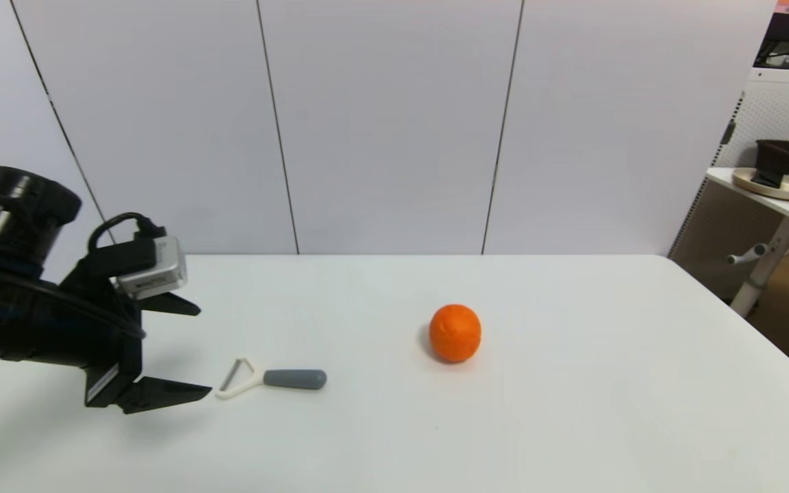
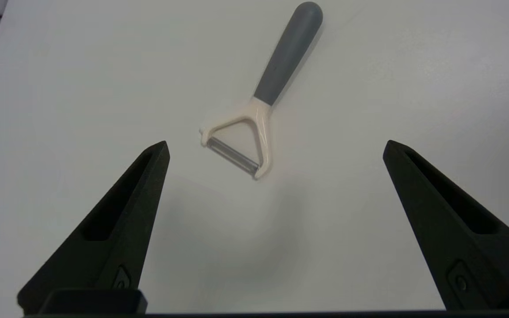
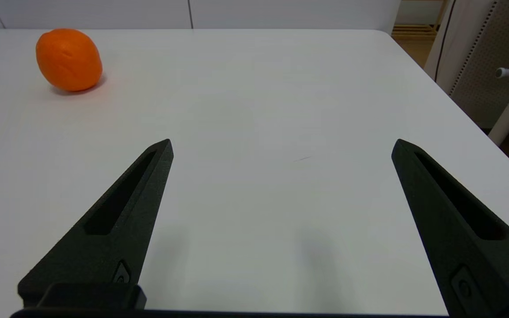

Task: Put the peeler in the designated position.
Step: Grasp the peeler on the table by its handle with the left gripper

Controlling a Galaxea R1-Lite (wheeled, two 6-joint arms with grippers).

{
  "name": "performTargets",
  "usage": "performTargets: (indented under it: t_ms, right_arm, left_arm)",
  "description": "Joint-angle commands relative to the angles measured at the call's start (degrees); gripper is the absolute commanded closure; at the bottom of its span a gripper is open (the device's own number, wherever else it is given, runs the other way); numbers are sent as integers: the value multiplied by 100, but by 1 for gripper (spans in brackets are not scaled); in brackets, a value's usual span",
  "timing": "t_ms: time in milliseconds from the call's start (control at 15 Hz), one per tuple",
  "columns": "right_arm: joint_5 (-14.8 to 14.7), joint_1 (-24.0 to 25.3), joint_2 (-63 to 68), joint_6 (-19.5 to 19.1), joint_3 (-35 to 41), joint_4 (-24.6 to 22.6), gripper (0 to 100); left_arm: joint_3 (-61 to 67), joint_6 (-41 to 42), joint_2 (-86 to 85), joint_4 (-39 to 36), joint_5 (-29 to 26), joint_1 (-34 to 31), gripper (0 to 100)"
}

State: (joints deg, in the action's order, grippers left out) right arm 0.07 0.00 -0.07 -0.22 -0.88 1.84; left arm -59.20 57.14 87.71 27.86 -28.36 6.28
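**Left jaws open, lined up on the peeler**

Your left gripper (image 1: 199, 349) hovers just beside the small Y-shaped peeler with cream forked head and grey handle (image 1: 272, 378), jaws spread wide, probably for a grasp. The peeler lies flat on the white desk (image 1: 572, 424), blade toward the gripper. The round orange fruit (image 1: 455, 333) sits well apart, blocking nothing. Your right gripper (image 3: 281, 145) hangs idle, jaws open.

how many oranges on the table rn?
1. The orange sits alone near the white table's middle, apart from the peeler lying near the open left pincer. Nothing seems hidden.
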Motion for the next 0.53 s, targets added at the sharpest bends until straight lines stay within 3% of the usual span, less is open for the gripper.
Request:
performTargets:
  t_ms: [67, 533]
  right_arm:
    - [1, 0, -1, -4, 0, 0, 0]
    - [1, 0, -1, -4, 0, 0, 0]
  left_arm:
    - [-294, 984, 1345, 9, -759, 14, 0]
    - [-593, 1036, 2075, -43, -1172, 102, 0]
